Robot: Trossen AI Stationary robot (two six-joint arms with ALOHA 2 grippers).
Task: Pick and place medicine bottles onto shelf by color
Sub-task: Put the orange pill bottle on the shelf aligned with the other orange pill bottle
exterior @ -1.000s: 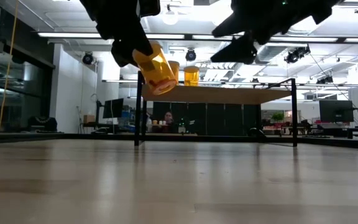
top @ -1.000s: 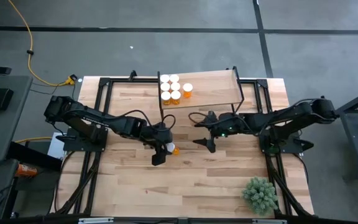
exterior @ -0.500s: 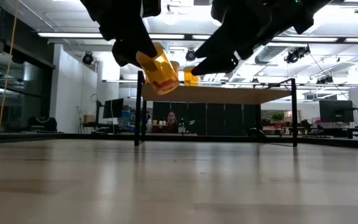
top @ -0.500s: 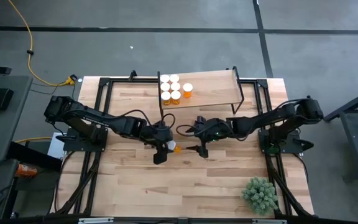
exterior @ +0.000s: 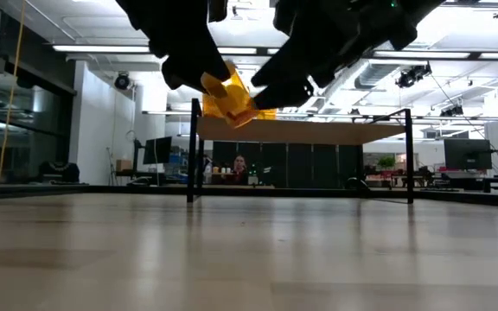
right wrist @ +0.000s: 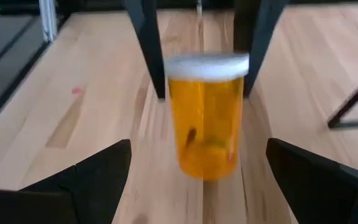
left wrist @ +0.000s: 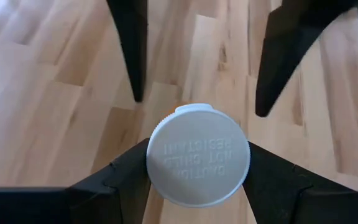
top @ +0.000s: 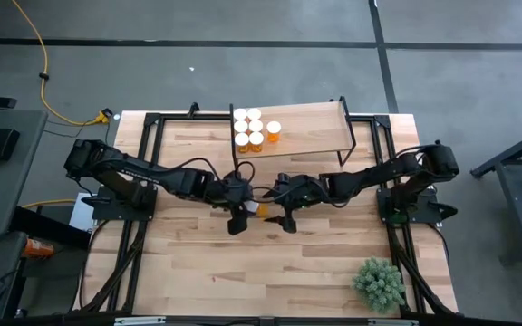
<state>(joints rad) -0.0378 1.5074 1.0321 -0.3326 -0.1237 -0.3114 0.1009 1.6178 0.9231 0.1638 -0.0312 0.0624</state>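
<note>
Above the middle of the pale butcher-block tabletop (top: 315,263), the left gripper (top: 239,214) is holding a small translucent orange pill bottle with a round white cap (top: 254,210) off the surface. In the left wrist view its two dark fingers (left wrist: 120,180) are pressing against either side of the white cap (left wrist: 197,163), clamped on the bottle. In the low view the bottle (exterior: 229,97) is hanging tilted in the air between the two arms.

Facing it from the other side, the right gripper (top: 279,206) is sitting just beside the bottle with its fingers spread wide apart; in the right wrist view the amber bottle (right wrist: 206,115) is showing between the two separated dark fingers (right wrist: 92,174), not touched by them.

Farther back, the low rectangular light-wood shelf on a thin black metal frame (top: 311,131) is standing at the far side of the table. Seven more white-capped orange bottles (top: 248,129) are standing upright on its left part, six in a tight cluster and one just beside them.

A small green artificial plant (top: 379,282) is sitting at the near right corner.
</note>
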